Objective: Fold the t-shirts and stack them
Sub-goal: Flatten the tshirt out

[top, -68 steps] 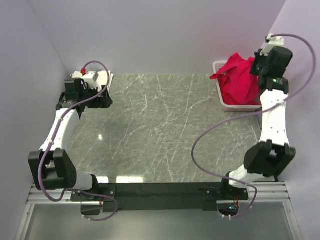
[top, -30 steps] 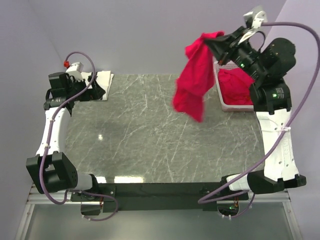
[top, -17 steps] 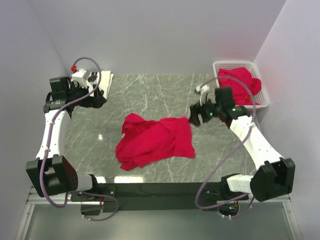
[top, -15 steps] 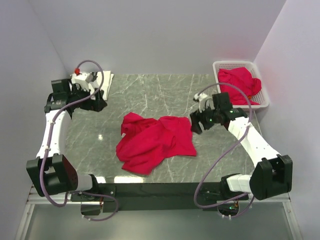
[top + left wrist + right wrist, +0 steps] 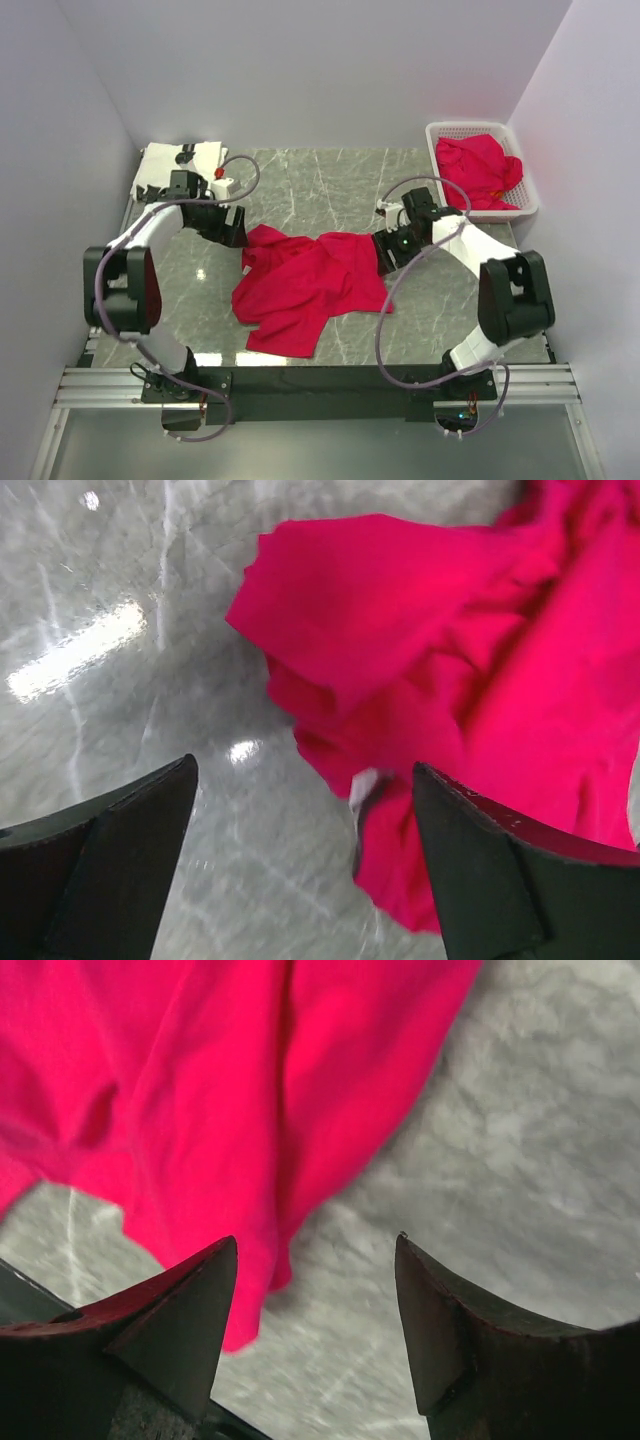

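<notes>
Top external, left end effector (image 5: pixel 236 232) seemingly reached t-shirt (image 5: pixel 310 285)

The red t-shirt (image 5: pixel 310 285) is soft, matt, creased cloth. The counter (image 5: pixel 300 190) looks like veined stone, smooth and glossy. The basket (image 5: pixel 466 126) is white plastic lattice; the left fingers (image 5: pixel 110 860) are matt black.

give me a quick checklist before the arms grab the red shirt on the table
1. Left gripper open and empty: ok, at the left edge of the red shirt.
2. Right gripper open and empty: ok, at its right edge.
3. Shirt spread flat: not ok, bunched with overlapping folds.
4. Sleeves and collar located: cannot tell.
5. Other red shirts out of the way: ok, in the basket.
</notes>
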Motion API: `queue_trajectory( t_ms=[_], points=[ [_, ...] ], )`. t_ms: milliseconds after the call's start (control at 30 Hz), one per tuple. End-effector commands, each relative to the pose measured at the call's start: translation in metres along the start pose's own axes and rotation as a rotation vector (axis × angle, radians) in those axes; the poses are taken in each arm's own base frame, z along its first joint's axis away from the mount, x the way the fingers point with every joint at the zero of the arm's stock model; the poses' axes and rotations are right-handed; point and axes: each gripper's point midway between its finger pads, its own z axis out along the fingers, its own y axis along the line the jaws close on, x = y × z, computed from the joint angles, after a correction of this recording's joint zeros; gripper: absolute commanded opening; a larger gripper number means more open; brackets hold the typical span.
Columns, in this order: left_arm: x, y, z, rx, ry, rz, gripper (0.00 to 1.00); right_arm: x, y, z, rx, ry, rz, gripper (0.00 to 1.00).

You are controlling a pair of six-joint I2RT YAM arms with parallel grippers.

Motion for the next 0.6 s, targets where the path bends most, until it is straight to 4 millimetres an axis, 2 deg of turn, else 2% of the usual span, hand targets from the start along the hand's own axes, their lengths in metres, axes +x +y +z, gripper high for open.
queue_trajectory(
  t_ms=[0,33,67,167,233,267,300,333,367,400,467,500,567],
  points=[
    [-0.021,0.006,0.017,-0.001,-0.027,-0.052,0.95,-0.044,0.006,0.004,-0.030,-0.088,0.070,0.71],
    [-0.019,0.006,0.026,0.017,-0.011,-0.074,0.95,-0.052,0.009,0.006,-0.048,-0.095,0.075,0.71],
    [-0.019,0.004,0.030,0.031,-0.005,-0.084,0.95,-0.052,0.010,0.015,-0.070,-0.069,0.103,0.71],
    [-0.017,0.003,0.041,0.068,0.012,-0.129,0.94,-0.055,0.019,0.024,-0.131,-0.045,0.141,0.72],
    [-0.016,0.002,0.046,0.087,0.018,-0.153,0.86,-0.053,0.023,0.028,-0.152,-0.033,0.146,0.71],
    [-0.016,0.002,0.048,0.095,0.019,-0.160,0.83,-0.049,0.023,0.032,-0.149,-0.018,0.143,0.63],
    [-0.015,0.004,0.052,0.100,0.027,-0.169,0.71,-0.047,0.023,0.034,-0.150,-0.008,0.144,0.56],
    [-0.013,0.003,0.053,0.105,0.039,-0.180,0.64,-0.048,0.021,0.035,-0.145,-0.003,0.144,0.47],
    [-0.012,0.004,0.055,0.112,0.050,-0.190,0.55,-0.042,0.019,0.037,-0.142,0.025,0.141,0.28],
    [-0.012,0.005,0.055,0.111,0.054,-0.195,0.37,-0.042,0.016,0.035,-0.137,0.030,0.139,0.17],
    [-0.015,0.015,0.048,0.095,0.036,-0.214,0.14,-0.045,0.012,0.025,-0.121,0.013,0.124,0.00],
    [-0.018,0.020,0.037,0.077,0.006,-0.223,0.01,-0.047,0.005,0.019,-0.095,0.002,0.124,0.00],
    [-0.020,0.037,0.016,0.045,-0.041,-0.232,0.01,-0.054,0.000,0.004,-0.062,-0.025,0.081,0.00]
  ],
)
